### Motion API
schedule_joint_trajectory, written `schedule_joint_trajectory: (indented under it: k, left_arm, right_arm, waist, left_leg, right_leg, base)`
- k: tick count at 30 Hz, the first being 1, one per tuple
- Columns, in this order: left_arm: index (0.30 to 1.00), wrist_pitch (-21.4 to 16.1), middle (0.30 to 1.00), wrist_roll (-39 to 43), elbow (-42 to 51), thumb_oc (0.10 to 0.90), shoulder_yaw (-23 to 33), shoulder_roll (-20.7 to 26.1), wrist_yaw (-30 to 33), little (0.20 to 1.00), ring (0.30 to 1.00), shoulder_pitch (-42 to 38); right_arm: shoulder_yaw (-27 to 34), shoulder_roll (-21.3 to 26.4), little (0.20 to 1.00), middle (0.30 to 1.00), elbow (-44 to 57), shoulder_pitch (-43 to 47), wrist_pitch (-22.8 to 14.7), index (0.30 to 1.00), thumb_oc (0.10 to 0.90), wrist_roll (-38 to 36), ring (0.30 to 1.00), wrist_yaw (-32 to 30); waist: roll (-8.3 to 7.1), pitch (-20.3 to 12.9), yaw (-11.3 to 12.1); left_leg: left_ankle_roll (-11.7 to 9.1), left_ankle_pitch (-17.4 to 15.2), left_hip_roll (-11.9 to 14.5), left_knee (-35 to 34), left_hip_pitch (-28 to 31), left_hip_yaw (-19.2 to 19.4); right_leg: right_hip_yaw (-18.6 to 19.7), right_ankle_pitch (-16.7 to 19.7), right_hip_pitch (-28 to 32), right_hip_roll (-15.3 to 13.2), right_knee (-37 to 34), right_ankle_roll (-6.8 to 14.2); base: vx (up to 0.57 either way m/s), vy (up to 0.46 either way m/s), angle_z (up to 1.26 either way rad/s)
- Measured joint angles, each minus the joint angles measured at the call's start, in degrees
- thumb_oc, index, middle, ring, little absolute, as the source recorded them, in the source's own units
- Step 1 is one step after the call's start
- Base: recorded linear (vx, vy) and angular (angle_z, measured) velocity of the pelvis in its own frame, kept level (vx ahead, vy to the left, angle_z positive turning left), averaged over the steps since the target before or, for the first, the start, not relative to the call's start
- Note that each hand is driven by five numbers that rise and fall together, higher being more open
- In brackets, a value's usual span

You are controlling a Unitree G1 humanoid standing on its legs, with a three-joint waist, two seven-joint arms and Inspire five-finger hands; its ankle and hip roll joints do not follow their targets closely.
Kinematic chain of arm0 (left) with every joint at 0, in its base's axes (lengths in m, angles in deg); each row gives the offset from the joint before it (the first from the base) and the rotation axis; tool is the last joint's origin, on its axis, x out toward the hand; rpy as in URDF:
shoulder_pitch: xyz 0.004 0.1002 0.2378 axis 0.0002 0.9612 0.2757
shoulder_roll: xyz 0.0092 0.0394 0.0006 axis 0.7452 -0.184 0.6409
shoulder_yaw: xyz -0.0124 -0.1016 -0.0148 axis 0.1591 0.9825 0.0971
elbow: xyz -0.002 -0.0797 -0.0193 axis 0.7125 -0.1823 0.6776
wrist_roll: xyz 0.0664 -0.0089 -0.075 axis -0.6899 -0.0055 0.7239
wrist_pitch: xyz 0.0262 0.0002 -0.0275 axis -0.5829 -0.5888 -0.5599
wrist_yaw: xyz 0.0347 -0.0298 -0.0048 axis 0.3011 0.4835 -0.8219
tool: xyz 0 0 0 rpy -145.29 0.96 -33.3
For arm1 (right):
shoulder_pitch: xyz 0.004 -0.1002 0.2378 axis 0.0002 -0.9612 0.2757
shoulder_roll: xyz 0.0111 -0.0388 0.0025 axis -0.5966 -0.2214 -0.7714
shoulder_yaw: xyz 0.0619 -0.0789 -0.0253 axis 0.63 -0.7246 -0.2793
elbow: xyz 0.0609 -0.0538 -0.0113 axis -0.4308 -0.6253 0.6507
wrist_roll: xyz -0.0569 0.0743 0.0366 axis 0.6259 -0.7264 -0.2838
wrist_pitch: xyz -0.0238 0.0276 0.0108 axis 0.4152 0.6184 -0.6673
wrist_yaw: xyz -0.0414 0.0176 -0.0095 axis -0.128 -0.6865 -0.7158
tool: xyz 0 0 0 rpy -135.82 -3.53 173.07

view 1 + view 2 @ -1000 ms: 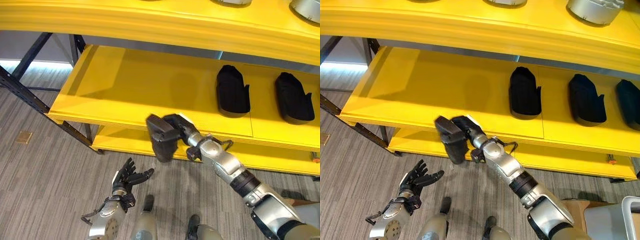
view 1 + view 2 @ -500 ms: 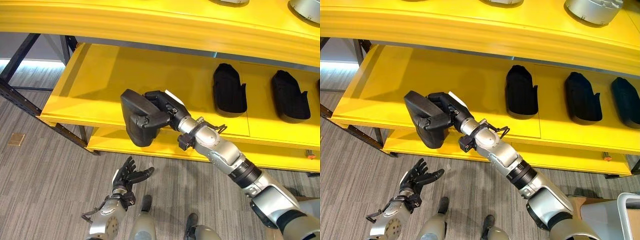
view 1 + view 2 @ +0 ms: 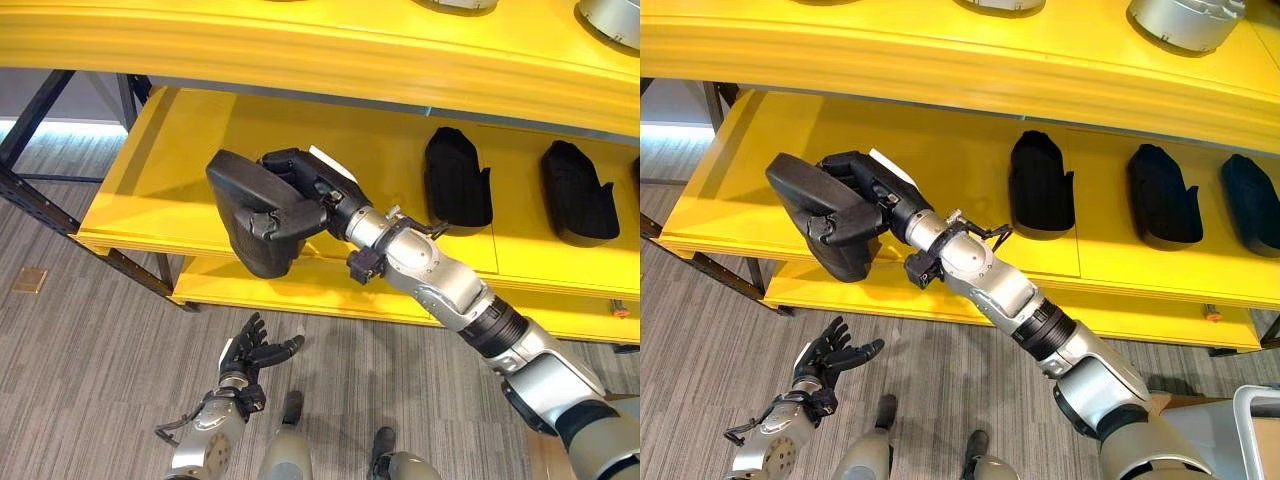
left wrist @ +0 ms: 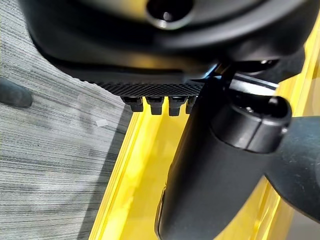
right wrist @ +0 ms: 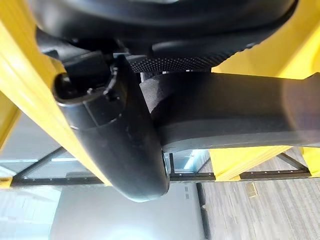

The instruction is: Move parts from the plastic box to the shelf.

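Observation:
A black moulded part [image 3: 243,222] hangs in the air at the front edge of the middle yellow shelf board [image 3: 170,170], towards its left end. My right hand [image 3: 303,193] is shut on it, fingers and thumb curled round its upper side; the arm reaches in from the lower right. In the right wrist view the thumb [image 5: 117,140] lies across the part [image 5: 235,117]. My left hand [image 3: 250,352] is low over the grey floor below the shelf, open with fingers spread and nothing in it.
Three more black parts [image 3: 457,180] [image 3: 580,192] lie on the middle board to the right. Grey metal parts [image 3: 1185,18] stand on the top board. A lower yellow board [image 3: 300,288] runs beneath. Dark frame bars [image 3: 60,205] stand at the left.
My right arm has lifted the black part up and to the left, from below the middle board's front edge to level with that board. The left hand has stayed low.

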Motion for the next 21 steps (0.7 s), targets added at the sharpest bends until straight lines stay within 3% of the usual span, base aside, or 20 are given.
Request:
schedule_joint_trajectory:
  k: [21]
  left_arm:
    - [1.0, -0.5, 1.0, 2.2, 0.0, 0.9, 0.7, 1.4, 0.9, 1.0, 1.0, 0.1]
  right_arm:
    - [-2.4, -0.6, 0.3, 0.3, 0.0, 10.1, -1.7, 0.3, 0.4, 4.3, 0.3, 0.6]
  waist:
    - [0.01, 0.0, 0.2]
  left_leg:
    - [-0.3, 0.2, -0.1, -0.4, 0.1, -1.6]
  right_leg:
    - [-1.8, 0.5, 2.0, 0.3, -2.1, 0.1]
  base:
    - [0.02, -0.008, 0.04]
